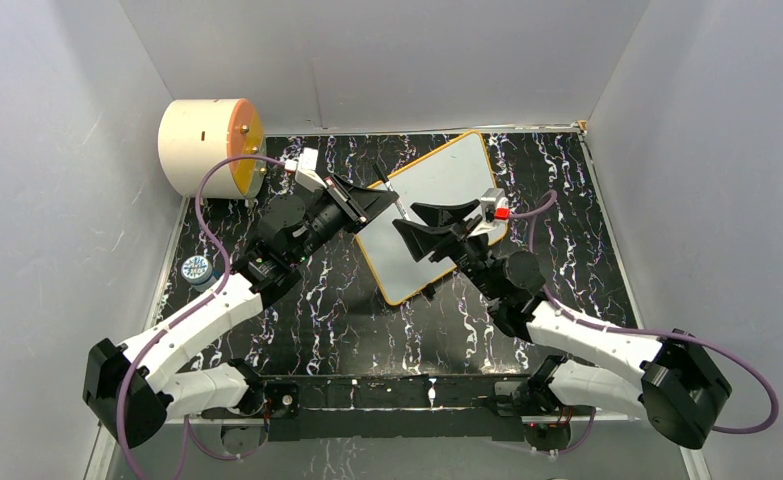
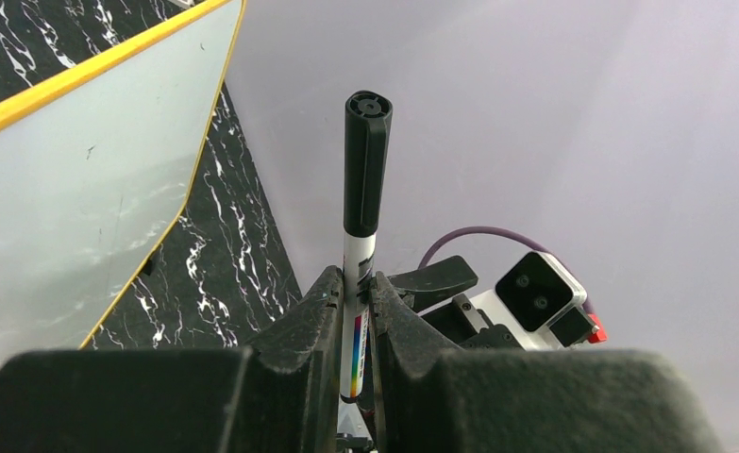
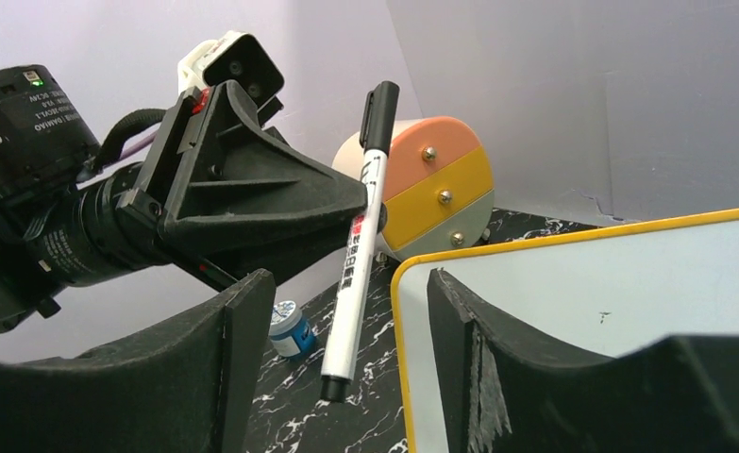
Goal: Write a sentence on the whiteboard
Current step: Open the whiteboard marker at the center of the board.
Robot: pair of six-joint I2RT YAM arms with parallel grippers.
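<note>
One marker (image 2: 366, 179), left pincer (image 2: 354, 307) gripping, whiteboard (image 2: 82, 189) near

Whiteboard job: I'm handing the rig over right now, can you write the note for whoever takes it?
Left gripper: fingers shut on the marker at mid-barrel, with its black cap on.
Right gripper: open, empty, above the whiteboard, facing the marker.
Whiteboard: lying on the table, no sentence on it, only tiny specks.
Done: marker in hand.
Left: probably pass the marker to the right gripper, uncap it, then write the sentence.
</note>
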